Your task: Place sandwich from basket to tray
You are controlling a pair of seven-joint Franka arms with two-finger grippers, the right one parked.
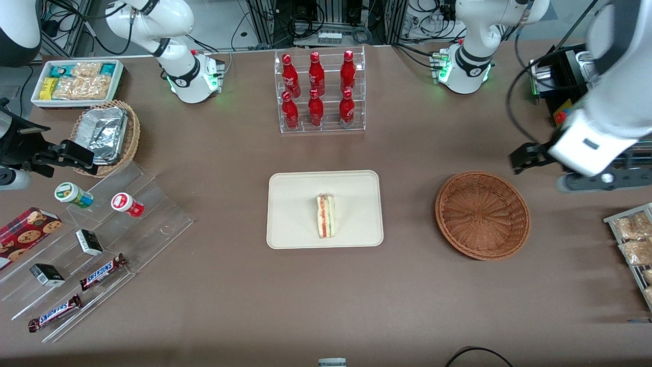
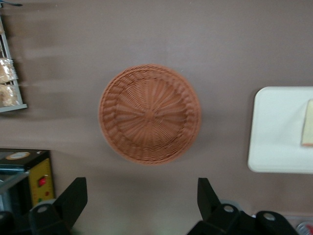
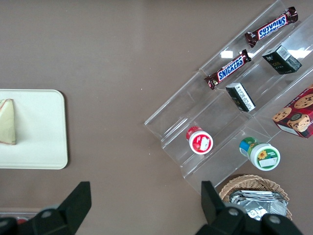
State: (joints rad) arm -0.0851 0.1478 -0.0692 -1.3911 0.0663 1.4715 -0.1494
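The sandwich lies in the middle of the cream-white tray, its red and green filling facing up. The reddish-brown wicker basket stands beside the tray, toward the working arm's end, and holds nothing. My left gripper hangs raised above the table, farther from the front camera than the basket, open and empty. In the left wrist view the black fingers stand wide apart around the gripper, with the basket, the tray and a sliver of the sandwich below.
A clear rack of red bottles stands farther back than the tray. A wire rack of snack packets and a black box sit at the working arm's end. Acrylic steps with Snickers bars, a tan foil basket and a white bin sit at the parked arm's end.
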